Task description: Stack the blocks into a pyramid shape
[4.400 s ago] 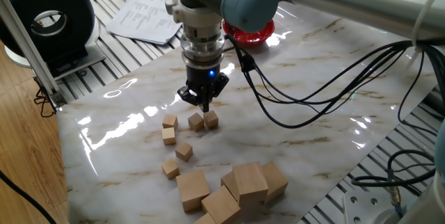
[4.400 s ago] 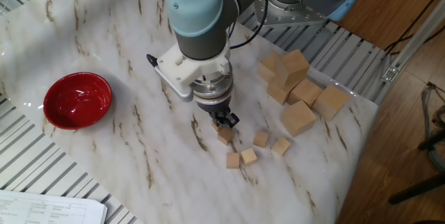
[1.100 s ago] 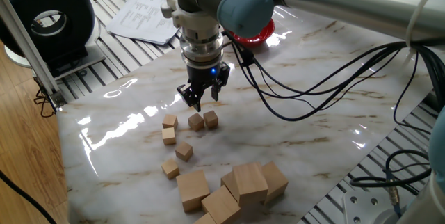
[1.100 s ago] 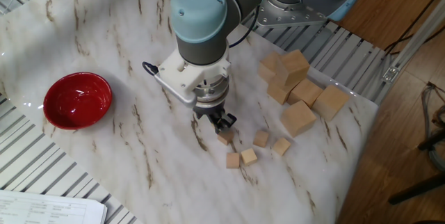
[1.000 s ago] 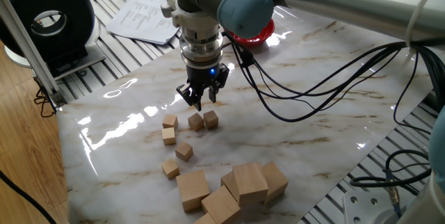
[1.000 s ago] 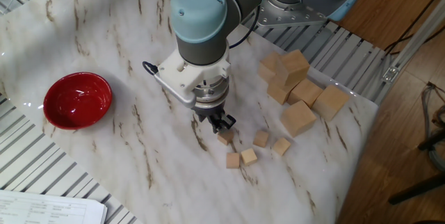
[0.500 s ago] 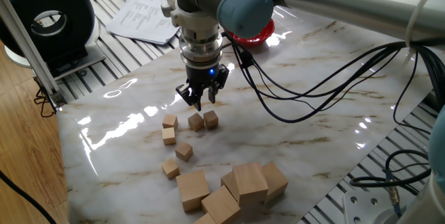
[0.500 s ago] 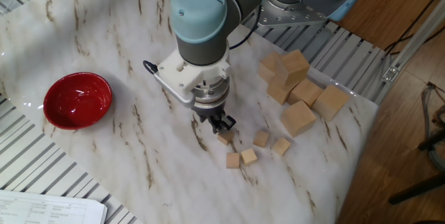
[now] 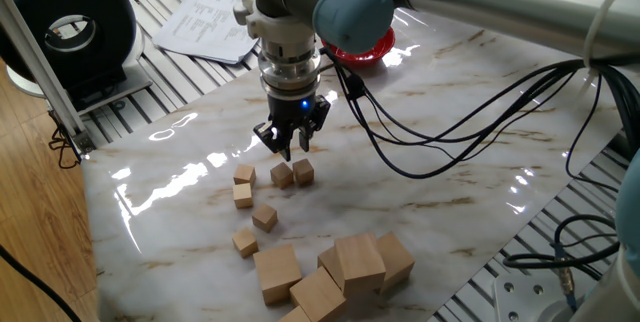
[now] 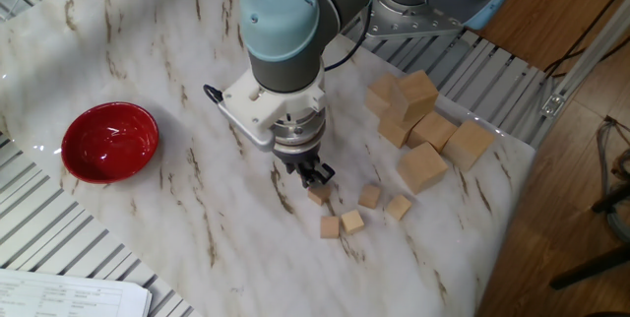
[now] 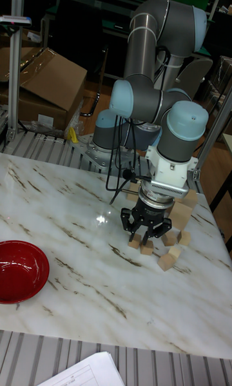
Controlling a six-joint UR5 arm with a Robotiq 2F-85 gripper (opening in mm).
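Overhead, the gripper hangs just above the marble table with its fingers spread a little and nothing between them. The small blocks lie unstacked right below it: three in a loose row at its 6 o'clock in one fixed view, three more trailing toward 7 o'clock. In the other fixed view one small block sits almost under the fingertips, possibly touching them; the angle is too poor to say. Larger wood cubes are heaped at 3 o'clock there, the red bowl well apart at 9 o'clock. Printed papers lie beyond the table; their writing cannot be read.
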